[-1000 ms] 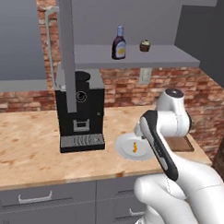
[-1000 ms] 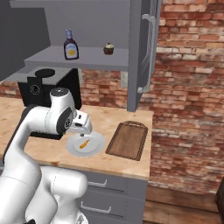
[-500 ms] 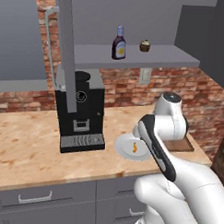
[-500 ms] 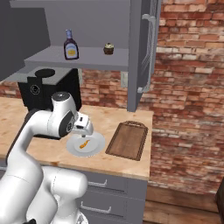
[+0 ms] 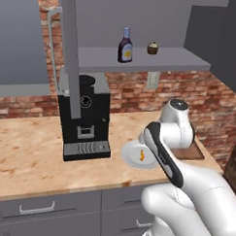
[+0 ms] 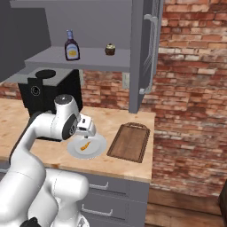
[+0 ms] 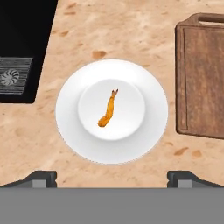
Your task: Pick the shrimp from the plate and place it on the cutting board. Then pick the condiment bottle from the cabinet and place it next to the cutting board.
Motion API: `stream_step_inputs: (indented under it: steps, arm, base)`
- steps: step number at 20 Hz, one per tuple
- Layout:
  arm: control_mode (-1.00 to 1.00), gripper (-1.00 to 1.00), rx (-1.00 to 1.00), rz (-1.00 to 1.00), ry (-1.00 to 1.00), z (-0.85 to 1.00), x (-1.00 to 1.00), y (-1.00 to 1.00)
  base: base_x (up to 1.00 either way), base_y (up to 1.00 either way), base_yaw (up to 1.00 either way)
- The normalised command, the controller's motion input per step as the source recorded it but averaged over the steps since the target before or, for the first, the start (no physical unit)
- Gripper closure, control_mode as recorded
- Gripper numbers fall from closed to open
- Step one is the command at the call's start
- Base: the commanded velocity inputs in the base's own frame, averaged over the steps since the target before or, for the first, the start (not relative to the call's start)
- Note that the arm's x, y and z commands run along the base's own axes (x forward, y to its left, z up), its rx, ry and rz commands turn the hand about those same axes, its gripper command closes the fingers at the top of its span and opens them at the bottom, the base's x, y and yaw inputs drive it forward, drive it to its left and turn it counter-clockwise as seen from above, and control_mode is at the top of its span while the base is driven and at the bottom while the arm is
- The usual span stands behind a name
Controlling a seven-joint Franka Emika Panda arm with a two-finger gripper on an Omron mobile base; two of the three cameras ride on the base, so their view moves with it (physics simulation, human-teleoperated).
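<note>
Hand view shows us the gripper (image 7: pixel 112 177) has eased lower over the plate (image 7: pixel 146 135) in the last second, jaws spread wide and empty, the shrimp (image 7: pixel 108 109) lying at its centre, so the first pick looks imminent.

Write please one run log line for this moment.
phase: approach | gripper: jaws open, above plate | shrimp: on plate | cutting board: bare
</note>
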Motion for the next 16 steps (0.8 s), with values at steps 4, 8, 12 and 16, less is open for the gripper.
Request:
stream_step_inputs:
  steps: [4, 8, 12, 16]
  arm:
    - [-1.0, -1.0, 0.0, 0.0, -0.02, -0.09, 0.1, 0.02]
    - [-1.0, -1.0, 0.0, 0.0, 0.0, -0.22, 0.04, 0.05]
    - [-1.0, -1.0, 0.0, 0.0, 0.0, -0.25, 0.04, 0.03]
    - [-1.0, -1.0, 0.0, 0.0, 0.0, -0.2, 0.07, 0.0]
  base:
    - [0.0, 0.0, 0.0]
    - [0.0, 0.0, 0.0]
    - [0.0, 0.0, 0.0]
    - [0.0, 0.0, 0.0]
